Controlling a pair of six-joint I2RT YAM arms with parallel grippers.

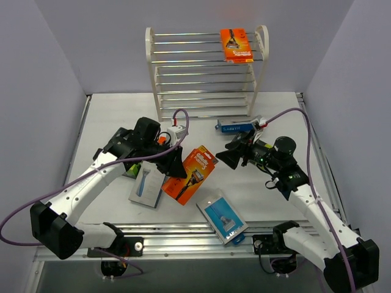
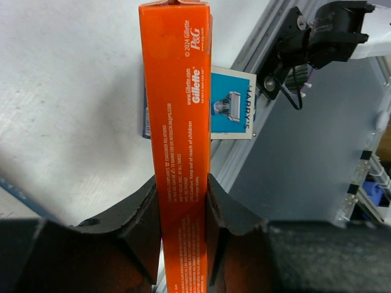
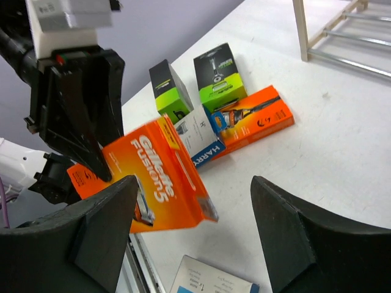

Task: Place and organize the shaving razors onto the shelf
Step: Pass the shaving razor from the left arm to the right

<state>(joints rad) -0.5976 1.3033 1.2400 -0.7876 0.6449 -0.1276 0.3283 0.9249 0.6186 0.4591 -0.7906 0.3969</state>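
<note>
My left gripper (image 1: pixel 178 166) is shut on the edge of an orange razor pack (image 1: pixel 193 174), which it holds off the table; the pack stands edge-on between the fingers (image 2: pixel 182 110). My right gripper (image 1: pixel 228 157) is open, just right of that pack, which sits near its left finger in the right wrist view (image 3: pixel 153 177). The white shelf (image 1: pixel 206 73) stands at the back with one orange pack (image 1: pixel 236 44) on its top tier. Other razors lie around: a blue pack (image 1: pixel 237 127), two grey-blue packs (image 1: pixel 146 184) (image 1: pixel 222 217), two green boxes (image 3: pixel 171 91) (image 3: pixel 220 76) and another orange pack (image 3: pixel 256 119).
A metal rail (image 1: pixel 183 235) runs along the table's near edge, close to the front grey-blue pack. Grey walls close in the left, right and back. Cables loop over both arms.
</note>
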